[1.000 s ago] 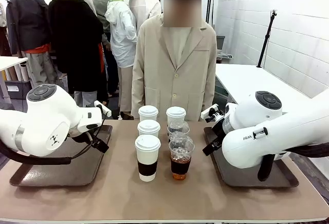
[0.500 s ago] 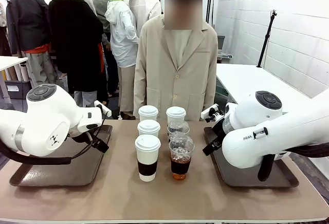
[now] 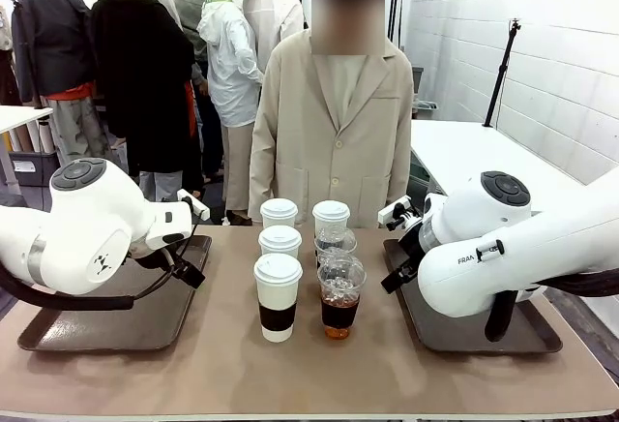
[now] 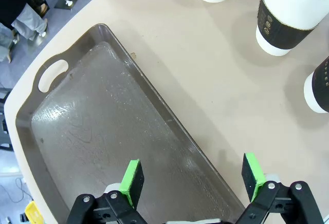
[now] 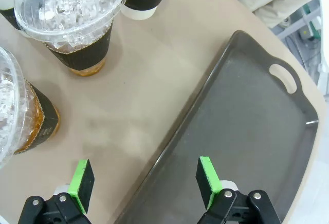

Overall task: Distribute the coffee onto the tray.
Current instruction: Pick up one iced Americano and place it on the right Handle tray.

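While both arms hang low at the left and right sides of the beige table [image 3: 193, 374], each one sits over its own dark plastic tray. The left gripper [image 4: 192, 170] is spread wide with nothing between its green pads [image 4: 132, 182]. It hovers across the inner long rim of the left tray [image 4: 87, 131], whose bed is bare, with a handle slot cut in one short end. The right gripper [image 5: 145, 175] is just as wide open and just as empty, straddling the inner rim of the right tray [image 5: 247, 131], one pad over the tabletop and the other over the bare bed.

Between the two trays, in the middle of the table, the coffee stands in two rows running away from the robot. Nearest is a white paper cup [image 3: 278, 296] with a white lid and dark brown sleeve. Just beside it on the robot's right is a clear dome-lidded iced coffee [image 3: 340, 296], dark below and icy on top. Behind them stand a second paper cup [image 3: 280, 241] and a second iced coffee [image 3: 335, 245], the latter partly hidden by the one in front. Farthest back are two more lidded paper cups [image 3: 279, 212], side by side near the far edge. All six stand on the tabletop itself, apart from both trays.

At the far side a person in a beige coat [image 3: 334, 141] stands facing the table.
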Action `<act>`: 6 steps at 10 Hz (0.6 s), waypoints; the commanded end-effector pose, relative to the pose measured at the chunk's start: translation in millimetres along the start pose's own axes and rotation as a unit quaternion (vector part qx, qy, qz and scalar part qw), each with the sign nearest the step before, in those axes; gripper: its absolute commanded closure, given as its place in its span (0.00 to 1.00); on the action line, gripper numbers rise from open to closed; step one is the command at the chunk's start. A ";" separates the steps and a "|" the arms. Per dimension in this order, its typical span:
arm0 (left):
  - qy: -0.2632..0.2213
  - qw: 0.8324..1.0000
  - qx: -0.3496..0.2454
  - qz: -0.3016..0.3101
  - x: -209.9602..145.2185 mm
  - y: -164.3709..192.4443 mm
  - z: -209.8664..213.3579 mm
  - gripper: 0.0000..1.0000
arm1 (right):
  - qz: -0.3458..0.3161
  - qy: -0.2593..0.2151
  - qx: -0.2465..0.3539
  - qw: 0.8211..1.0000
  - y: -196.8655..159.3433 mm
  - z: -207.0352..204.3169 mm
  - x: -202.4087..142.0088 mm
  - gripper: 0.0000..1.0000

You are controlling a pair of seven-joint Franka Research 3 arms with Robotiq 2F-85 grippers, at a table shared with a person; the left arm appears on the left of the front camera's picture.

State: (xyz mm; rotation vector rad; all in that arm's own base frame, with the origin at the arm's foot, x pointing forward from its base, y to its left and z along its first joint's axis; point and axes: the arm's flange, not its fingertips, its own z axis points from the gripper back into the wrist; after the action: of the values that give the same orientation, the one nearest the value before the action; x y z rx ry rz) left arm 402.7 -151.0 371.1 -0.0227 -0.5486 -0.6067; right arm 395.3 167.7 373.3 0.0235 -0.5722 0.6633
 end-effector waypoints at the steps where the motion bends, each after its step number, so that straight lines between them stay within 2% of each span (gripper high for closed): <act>1: 0.000 1.000 0.000 0.000 0.0 0.0 0.0 0.00 | 0.000 0.000 0.000 1.000 0.0 0.0 0.0 0.00; 4: -0.016 0.999 0.019 -0.020 22.7 -16.7 43.8 0.00 | 0.003 -0.008 0.014 1.000 -0.3 23.0 6.6 0.00; 6: -0.018 0.999 0.028 -0.030 41.3 -20.6 74.4 0.00 | 0.012 -0.020 0.015 1.000 8.1 50.0 25.5 0.00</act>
State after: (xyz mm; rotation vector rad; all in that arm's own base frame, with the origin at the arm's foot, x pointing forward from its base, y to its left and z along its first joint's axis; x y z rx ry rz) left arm 387.8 -172.8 435.9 0.0013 -0.6136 -0.6656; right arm 386.6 177.6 410.4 0.0375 -0.6112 0.6868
